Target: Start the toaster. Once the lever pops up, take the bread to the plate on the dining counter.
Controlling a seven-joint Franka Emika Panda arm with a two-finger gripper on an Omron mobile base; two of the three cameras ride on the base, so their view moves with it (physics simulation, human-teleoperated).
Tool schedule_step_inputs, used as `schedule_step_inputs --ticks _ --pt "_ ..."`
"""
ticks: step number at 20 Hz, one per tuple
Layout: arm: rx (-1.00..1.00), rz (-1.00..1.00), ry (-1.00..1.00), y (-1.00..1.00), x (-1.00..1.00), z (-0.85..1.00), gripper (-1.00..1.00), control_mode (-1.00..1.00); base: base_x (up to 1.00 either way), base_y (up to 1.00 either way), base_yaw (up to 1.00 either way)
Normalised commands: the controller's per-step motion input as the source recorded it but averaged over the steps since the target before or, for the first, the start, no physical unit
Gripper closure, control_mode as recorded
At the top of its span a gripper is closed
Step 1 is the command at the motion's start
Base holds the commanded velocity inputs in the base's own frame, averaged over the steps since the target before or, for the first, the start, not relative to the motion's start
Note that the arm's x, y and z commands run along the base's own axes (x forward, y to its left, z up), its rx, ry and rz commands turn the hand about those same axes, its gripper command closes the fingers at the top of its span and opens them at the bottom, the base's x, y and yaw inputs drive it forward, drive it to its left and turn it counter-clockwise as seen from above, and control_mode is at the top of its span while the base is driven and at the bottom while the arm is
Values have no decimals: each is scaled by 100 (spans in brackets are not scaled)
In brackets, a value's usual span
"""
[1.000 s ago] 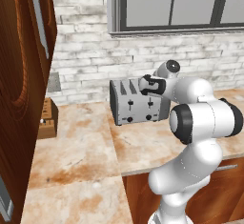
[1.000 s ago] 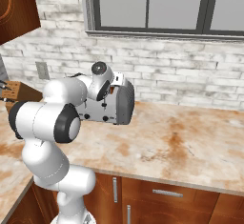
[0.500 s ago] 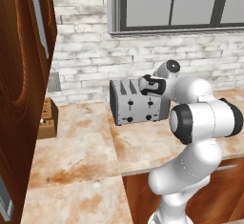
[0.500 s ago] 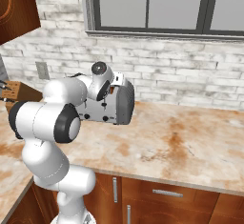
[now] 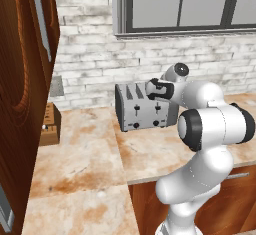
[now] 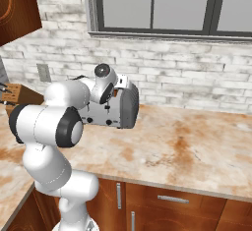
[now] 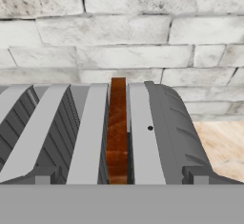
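Hand view — bread (image 7: 117,132) in toaster (image 7: 157,137)

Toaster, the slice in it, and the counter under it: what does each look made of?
The toaster looks like brushed grey metal: flat matte sheen, ribbed slot walls. The bread in its slot reads as toasted: brown, grainy, darker at the edge. The counter looks like polished beige stone with rust veins, though it may be laminate.

my glossy white rounded arm (image 5: 215,129) is a chain of fat tubular links with black bands at the joints, a dark disc capping my wrist, and a small black two-finger pincer (image 5: 153,90)
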Motion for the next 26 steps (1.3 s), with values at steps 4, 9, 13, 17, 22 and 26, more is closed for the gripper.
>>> schedule_step_inputs --ticks 4,9,13,17,22,26 --pt "0 0 0 0 0 0 -100 -100 0 0 0" --pt "0 0 0 0 0 0 -100 -100 0 0 0" --pt "0 0 0 0 0 0 -100 -100 0 0 0" --pt "0 0 0 0 0 0 -100 -100 0 0 0" --pt "0 0 0 0 0 0 -100 -100 0 0 0" --pt "0 0 0 0 0 0 -100 -100 0 0 0"
